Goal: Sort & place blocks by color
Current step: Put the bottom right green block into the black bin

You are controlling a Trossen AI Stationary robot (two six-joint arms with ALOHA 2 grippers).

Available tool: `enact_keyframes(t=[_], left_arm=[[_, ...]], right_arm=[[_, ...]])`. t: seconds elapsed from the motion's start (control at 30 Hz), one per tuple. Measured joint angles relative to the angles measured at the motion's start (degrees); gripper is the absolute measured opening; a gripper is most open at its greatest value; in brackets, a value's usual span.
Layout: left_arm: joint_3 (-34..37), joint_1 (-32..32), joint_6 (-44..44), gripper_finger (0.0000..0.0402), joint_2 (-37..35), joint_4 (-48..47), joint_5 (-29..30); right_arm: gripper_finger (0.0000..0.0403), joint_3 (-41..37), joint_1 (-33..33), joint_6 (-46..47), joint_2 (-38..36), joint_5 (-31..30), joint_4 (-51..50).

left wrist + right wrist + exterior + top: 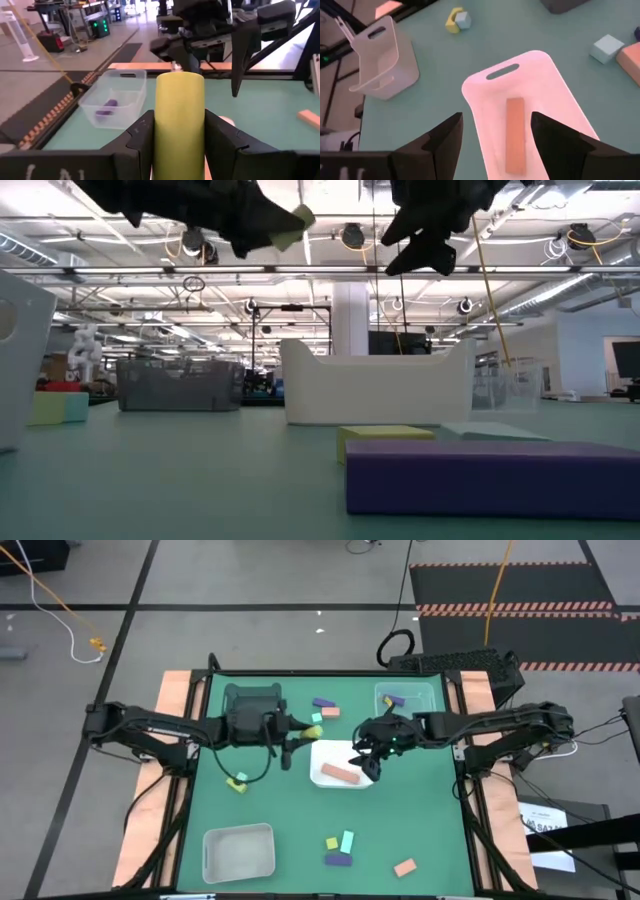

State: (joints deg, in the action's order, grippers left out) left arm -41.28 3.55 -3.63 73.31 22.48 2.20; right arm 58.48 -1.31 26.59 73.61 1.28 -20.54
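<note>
Right gripper [368,762] open above salmon-pink bar [341,773] in white tray [322,752].

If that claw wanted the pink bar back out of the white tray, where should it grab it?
Probably from straight above, pinching the two long sides near the middle. The pink bar lies flat in the white tray, apart from its walls, so there is room beside it for the fingers. The right claw hangs open well above it.
</note>
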Motion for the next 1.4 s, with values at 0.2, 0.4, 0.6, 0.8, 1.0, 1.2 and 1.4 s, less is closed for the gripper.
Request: enact_keyframes(t=[0.2, 0.4, 0.6, 0.8, 1.0, 1.2, 1.4], left_arm=[[0.0, 2.2, -1.7, 0.0130, -7.2, -8.4, 2.9], [-0.1, 7.0, 1.9, 0.0130, -14.7, -26.6, 10.2], [1.1, 13.2, 6.1, 0.0130, -18.4, -39.6, 11.5], [5.7, 19.7, 7.9, 0.0130, -19.1, -39.3, 11.4], [11.6, 26.2, 11.4, 0.0130, -19.0, -36.3, 11.3], [16.8, 31.5, 15.0, 0.0144, -19.0, -28.8, 11.4], [18.3, 35.2, 18.9, 0.0181, -18.9, -27.1, 11.4]], right_arm=[[0.0222, -9.3, -0.5, 4.0, -3.0, -2.7, 7.4], [0.0222, -19.8, -0.7, 8.4, -6.5, -4.5, 20.8], [0.0222, -28.0, -0.7, 8.3, -10.6, -4.5, 38.5], [0.0221, -33.6, -0.7, 6.3, -13.0, -4.2, 52.6], [0.0221, -36.9, -0.7, 6.4, -13.5, -4.0, 60.6], [0.0221, -37.2, -0.7, 6.6, -13.4, -4.0, 61.1], [0.0227, -37.2, -0.7, 6.3, -13.4, -4.0, 61.0]])
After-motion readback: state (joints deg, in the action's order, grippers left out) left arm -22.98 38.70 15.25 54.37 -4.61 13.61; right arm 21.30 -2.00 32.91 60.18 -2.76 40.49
